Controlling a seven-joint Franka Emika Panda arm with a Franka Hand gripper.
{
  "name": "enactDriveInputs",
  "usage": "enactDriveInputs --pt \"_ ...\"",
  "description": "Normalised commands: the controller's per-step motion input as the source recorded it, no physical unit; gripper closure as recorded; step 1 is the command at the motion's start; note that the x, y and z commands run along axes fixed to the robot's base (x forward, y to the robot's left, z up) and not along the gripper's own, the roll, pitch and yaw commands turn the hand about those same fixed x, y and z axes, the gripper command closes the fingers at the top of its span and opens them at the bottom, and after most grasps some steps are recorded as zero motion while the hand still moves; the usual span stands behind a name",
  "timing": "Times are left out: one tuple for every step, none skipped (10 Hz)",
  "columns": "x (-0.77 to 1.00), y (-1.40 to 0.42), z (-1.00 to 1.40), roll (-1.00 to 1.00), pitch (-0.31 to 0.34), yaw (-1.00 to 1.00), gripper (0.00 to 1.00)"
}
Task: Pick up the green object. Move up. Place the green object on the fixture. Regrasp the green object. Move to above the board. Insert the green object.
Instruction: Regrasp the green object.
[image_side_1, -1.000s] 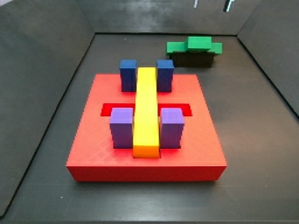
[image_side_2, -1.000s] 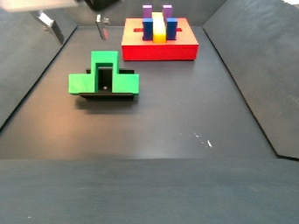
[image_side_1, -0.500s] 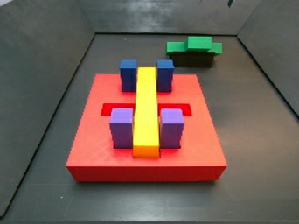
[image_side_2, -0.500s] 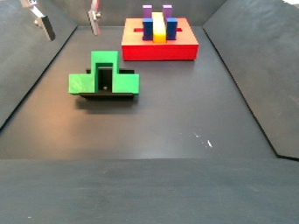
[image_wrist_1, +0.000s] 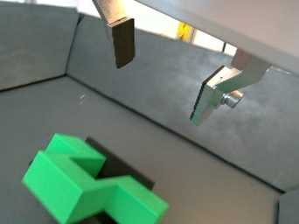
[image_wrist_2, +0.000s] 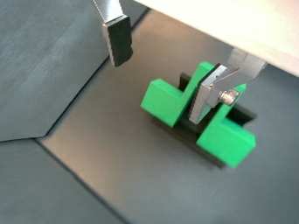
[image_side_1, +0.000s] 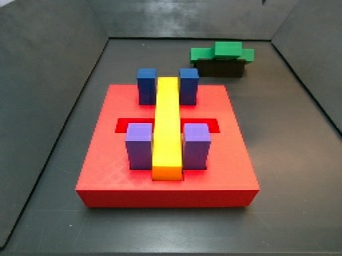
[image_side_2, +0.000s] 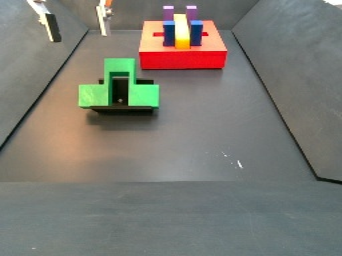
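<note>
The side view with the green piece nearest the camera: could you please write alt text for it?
The green object sits on the black fixture on the dark floor, nothing gripping it. The open tool hangs high above and behind it, fingers empty. The red board with its yellow, blue and purple blocks lies at the back.

The gripper (image_wrist_1: 170, 74), hanging high over the floor with its jaws spread and holding nothing, has fingers (image_wrist_2: 212, 94) of flat, bright silver metal faced with dull dark pads (image_wrist_1: 122, 44). The green object (image_side_2: 119, 89) looks like matt plastic, smooth and without shine in both wrist views. Under it the fixture (image_side_1: 222, 68) is matt black. The board (image_side_1: 167, 176) is a smooth red, faintly satin slab; its yellow bar (image_side_1: 167, 125) looks slightly glossier. The floor (image_side_2: 201, 140) is dark, matt and finely scuffed.
</note>
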Motion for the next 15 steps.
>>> enactDriveInputs --pt "-0.27 0.0 0.0 0.57 0.0 -0.14 0.0" --pt "-0.26 -0.06 -0.09 0.58 -0.031 -0.03 0.0" --pt "-0.14 -0.05 -0.05 0.54 -0.069 -0.01 0.0" --pt "0.0 0.0 0.0 0.36 -0.209 -0.02 0.0" --pt "0.05 -0.07 0.0 0.26 -0.366 0.0 0.0" --pt "0.16 -0.05 0.0 0.17 -0.394 0.0 0.0" --pt "0.17 -0.07 0.0 0.13 -0.469 0.0 0.0" --pt "0.16 -0.08 0.0 0.02 -0.551 0.0 0.0" --pt "0.11 -0.07 0.0 0.07 -0.563 0.0 0.0" --pt "0.07 -0.17 -0.06 0.28 -0.471 0.0 0.0" --pt "0.0 -0.38 -0.08 0.68 -0.229 0.05 0.0" --pt "-0.07 -0.46 -0.18 0.92 -0.1 0.06 0.0" --pt "-0.06 -0.38 -0.18 0.72 -0.074 0.02 0.0" --pt "0.0 -0.35 -0.13 0.58 -0.04 0.05 0.0" --pt "0.0 -0.22 -0.1 0.36 0.0 0.07 0.0"
